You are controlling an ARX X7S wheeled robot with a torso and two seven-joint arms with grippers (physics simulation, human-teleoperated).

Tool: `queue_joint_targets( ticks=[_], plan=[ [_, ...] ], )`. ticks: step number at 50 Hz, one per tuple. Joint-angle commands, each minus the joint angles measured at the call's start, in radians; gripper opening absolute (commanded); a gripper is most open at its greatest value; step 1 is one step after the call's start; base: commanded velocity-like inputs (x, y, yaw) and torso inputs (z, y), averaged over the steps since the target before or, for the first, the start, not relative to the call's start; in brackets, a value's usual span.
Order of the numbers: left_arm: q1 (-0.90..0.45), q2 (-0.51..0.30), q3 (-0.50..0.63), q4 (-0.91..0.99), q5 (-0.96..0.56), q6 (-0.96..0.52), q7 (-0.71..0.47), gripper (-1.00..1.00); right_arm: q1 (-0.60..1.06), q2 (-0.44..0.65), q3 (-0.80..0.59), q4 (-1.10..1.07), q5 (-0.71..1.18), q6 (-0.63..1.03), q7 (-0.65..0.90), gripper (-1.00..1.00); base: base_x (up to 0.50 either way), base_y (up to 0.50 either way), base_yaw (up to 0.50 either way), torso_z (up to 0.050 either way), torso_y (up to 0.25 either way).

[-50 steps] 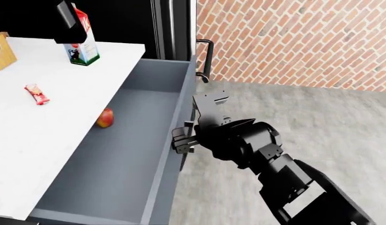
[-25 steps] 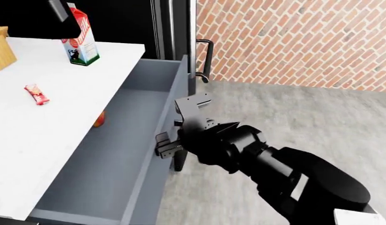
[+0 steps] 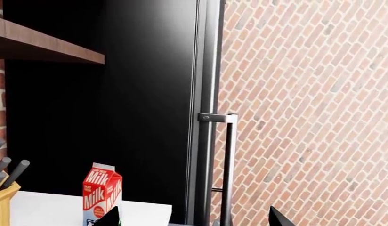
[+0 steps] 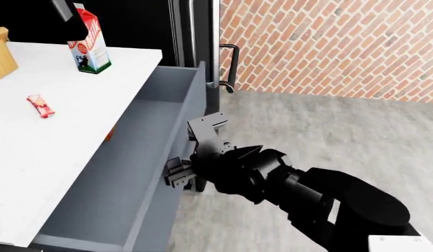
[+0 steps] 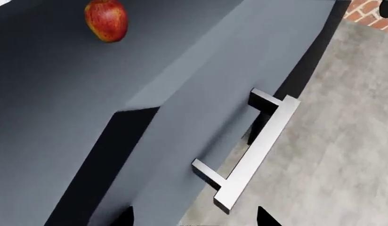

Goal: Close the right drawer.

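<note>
1. Half the job, roughly, is judged done: the right drawer (image 4: pixel 143 157) is seen partly out from under the white counter (image 4: pixel 41 142), an apple (image 5: pixel 106 20) inside.
2. The right gripper (image 4: pixel 176 176) is pressed at the front panel by the bar handle (image 5: pixel 257 153); open or clenched can't be told.
3. Only spread fingertips are shown for the left gripper (image 3: pixel 190 217), nothing held.

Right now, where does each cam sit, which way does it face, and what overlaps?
Head: up on the robot, looking down over the counter, the right drawer and the right gripper at its front.
Left wrist: faces the fridge door and milk carton; fingertips show.
Right wrist: faces the drawer handle and apple.
Shared: milk carton, head and left wrist.
</note>
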State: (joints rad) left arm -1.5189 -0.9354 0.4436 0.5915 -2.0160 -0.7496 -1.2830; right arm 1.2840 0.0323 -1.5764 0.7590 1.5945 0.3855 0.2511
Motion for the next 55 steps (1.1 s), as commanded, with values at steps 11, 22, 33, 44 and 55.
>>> queue_joint_targets(
  ticks=[11,22,33,44,55],
  plan=[
    [-0.004,-0.003,0.002,0.0,-0.006,0.008,0.001,1.0,-0.056,-0.032,-0.003,-0.07,0.085,-0.044,-0.135,1.0,0.0,0.0,0.0,0.0,0.0],
    [-0.003,-0.005,0.003,0.0,-0.007,0.012,0.003,1.0,-0.089,-0.032,0.0,-0.096,0.054,-0.048,-0.152,1.0,0.0,0.0,0.0,0.0,0.0],
    [-0.006,-0.005,0.004,0.005,-0.018,0.018,0.002,1.0,-0.094,-0.032,0.0,-0.138,0.091,-0.071,-0.163,1.0,0.0,0.0,0.0,0.0,0.0],
    [-0.017,-0.01,0.003,0.003,-0.025,0.021,0.0,1.0,-0.093,-0.032,0.001,-0.202,0.086,-0.088,-0.165,1.0,0.0,0.0,0.0,0.0,0.0],
    [-0.019,-0.012,0.003,0.005,-0.028,0.025,0.0,1.0,-0.105,-0.032,0.001,-0.22,0.067,-0.094,-0.182,1.0,0.0,0.0,0.0,0.0,0.0]
  ],
)
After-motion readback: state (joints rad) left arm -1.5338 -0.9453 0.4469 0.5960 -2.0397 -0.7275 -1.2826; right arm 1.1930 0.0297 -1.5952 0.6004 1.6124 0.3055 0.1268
